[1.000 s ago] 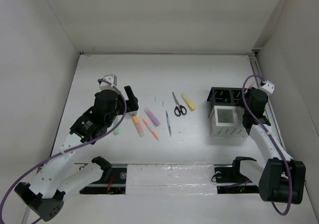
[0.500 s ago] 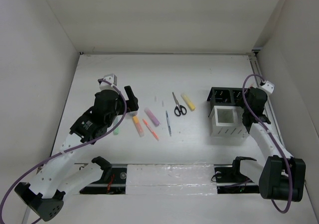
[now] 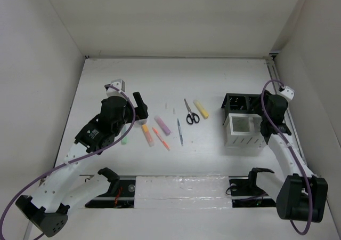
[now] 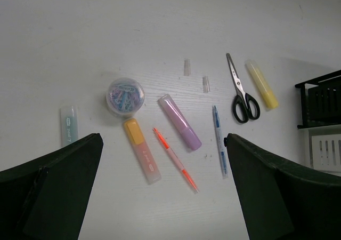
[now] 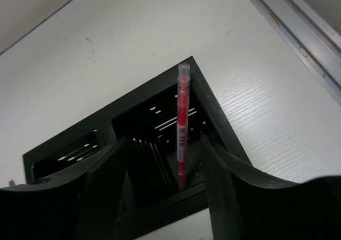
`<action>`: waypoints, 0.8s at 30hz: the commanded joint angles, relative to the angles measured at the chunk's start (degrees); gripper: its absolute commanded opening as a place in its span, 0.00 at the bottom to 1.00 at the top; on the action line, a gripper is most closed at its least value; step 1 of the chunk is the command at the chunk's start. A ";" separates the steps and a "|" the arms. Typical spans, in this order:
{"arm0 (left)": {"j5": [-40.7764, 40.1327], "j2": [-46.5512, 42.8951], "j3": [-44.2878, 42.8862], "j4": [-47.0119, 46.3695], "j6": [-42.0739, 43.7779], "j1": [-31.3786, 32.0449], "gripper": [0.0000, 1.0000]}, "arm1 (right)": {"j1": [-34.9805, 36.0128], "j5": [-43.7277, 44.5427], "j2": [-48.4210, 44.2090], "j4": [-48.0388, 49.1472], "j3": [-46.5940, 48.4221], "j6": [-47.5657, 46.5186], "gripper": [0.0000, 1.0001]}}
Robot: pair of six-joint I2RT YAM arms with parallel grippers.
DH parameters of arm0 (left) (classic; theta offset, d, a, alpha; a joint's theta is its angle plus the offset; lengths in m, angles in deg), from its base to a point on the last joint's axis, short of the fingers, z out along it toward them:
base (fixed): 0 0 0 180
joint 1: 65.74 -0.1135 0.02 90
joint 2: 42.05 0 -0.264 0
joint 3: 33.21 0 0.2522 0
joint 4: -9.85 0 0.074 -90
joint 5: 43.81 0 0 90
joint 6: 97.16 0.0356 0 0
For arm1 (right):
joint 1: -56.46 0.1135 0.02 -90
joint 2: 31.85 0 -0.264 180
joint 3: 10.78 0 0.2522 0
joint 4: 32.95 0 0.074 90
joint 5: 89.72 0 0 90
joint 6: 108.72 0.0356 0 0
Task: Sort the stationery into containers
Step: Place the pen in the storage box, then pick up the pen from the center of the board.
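Observation:
My right gripper (image 5: 164,141) stands open over the right black compartment (image 5: 214,112) of the containers (image 3: 238,102). A red pen (image 5: 183,122) stands in that compartment, leaning into its far corner, free of both fingers. My left gripper (image 4: 162,141) hangs wide open above the loose stationery. Below it lie an orange marker (image 4: 141,150), a thin red-orange pen (image 4: 176,159), a purple marker (image 4: 179,122) and a blue pen (image 4: 219,147). A clear tub (image 4: 124,95), a green marker (image 4: 67,125), scissors (image 4: 240,90) and a yellow marker (image 4: 261,84) lie around them.
The white slatted part (image 3: 242,130) stands in front of the black compartments. Two small clear caps (image 4: 187,67) lie near the scissors. A metal rail (image 5: 298,21) runs along the table's right edge. White walls close in the table on three sides.
The right gripper has opened and let go of the red pen, which now stands by itself in the black compartment. The left arm has not moved.

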 commanded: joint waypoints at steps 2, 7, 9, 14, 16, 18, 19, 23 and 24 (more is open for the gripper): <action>-0.35 -0.33 0.60 -1.53 0.92 0.06 1.00 | 0.53 -4.16 -4.57 -2.36 4.84 0.34 0.66; -0.87 -0.33 0.60 -1.53 0.92 0.06 1.00 | 2.28 -9.07 -5.90 -7.11 9.67 -0.71 0.74; -1.49 -0.33 0.60 -1.00 0.39 0.06 1.00 | 3.16 -9.61 -7.21 -8.34 12.04 -0.72 0.75; -2.89 -0.33 0.08 -0.48 -0.84 0.06 1.00 | 7.63 -13.73 -7.92 -12.64 19.06 -3.35 1.00; -3.51 1.07 -0.62 0.05 -1.62 0.06 1.00 | 10.36 -15.15 -6.08 -14.49 21.97 -5.71 1.00; -3.51 2.12 -0.63 0.58 -2.25 -0.46 1.00 | 16.41 -15.68 -4.15 -17.04 25.74 -7.74 1.00; -4.03 2.65 -1.24 1.10 -3.21 -1.34 1.00 | 18.70 -15.68 -2.31 -17.65 26.54 -9.84 1.00; -4.99 4.67 -2.47 2.51 -6.02 -2.67 1.00 | 29.95 -13.66 1.04 -17.66 27.61 -12.14 1.00; -5.87 4.68 -2.48 2.51 -6.03 -2.67 1.00 | 33.89 -12.87 1.83 -17.66 27.61 -12.14 0.99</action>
